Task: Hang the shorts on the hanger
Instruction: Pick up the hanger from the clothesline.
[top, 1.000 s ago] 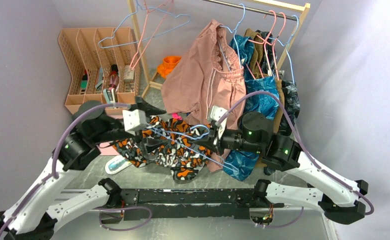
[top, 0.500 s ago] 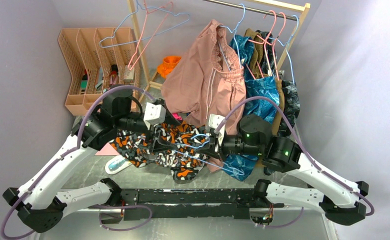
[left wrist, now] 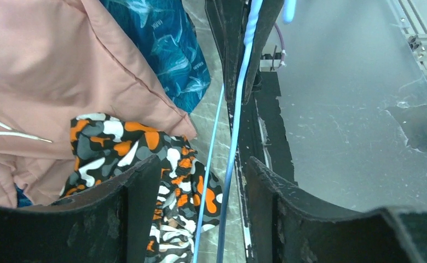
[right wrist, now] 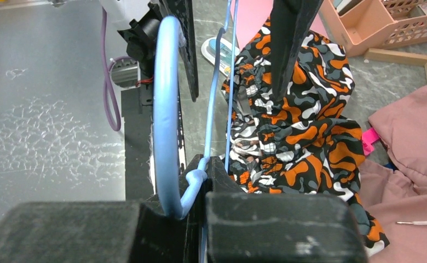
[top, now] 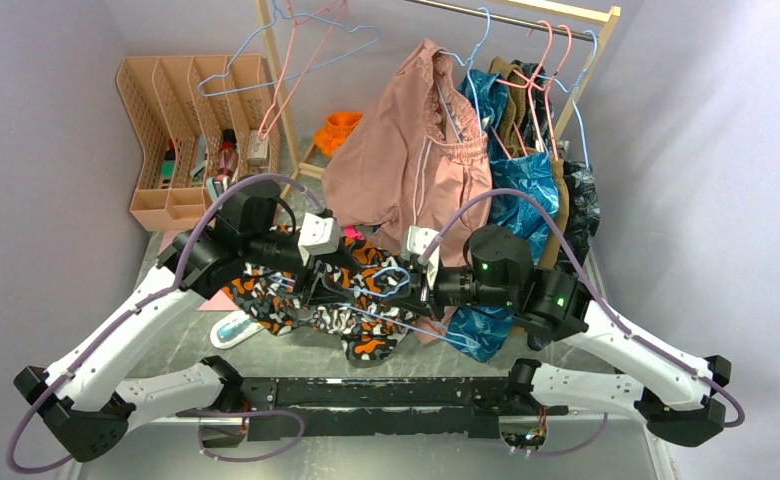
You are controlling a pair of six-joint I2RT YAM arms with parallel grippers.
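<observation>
The right hand (right wrist: 206,170) is seen closed tight on the light-blue hanger (right wrist: 165,109), which is gripped at the twisted neck just below its hook. The hook is curved up towards the wrist camera, and the thin frame wires are stretched away from the hand across the shorts (right wrist: 299,131).

The left hand (left wrist: 200,161) is being closed. Its two black fingers (left wrist: 140,203) are set on either side of the hanger's frame wires, which run through the gap between them. Whether the wires are touched by either finger cannot be told.

The orange, black, white and grey shorts are left crumpled on the worktop (left wrist: 353,109), under the hanger and between the two hands. Their far edge is laid on top of a pink garment (left wrist: 47,66), beside which a blue leaf-print garment (left wrist: 162,49) is hung.
</observation>
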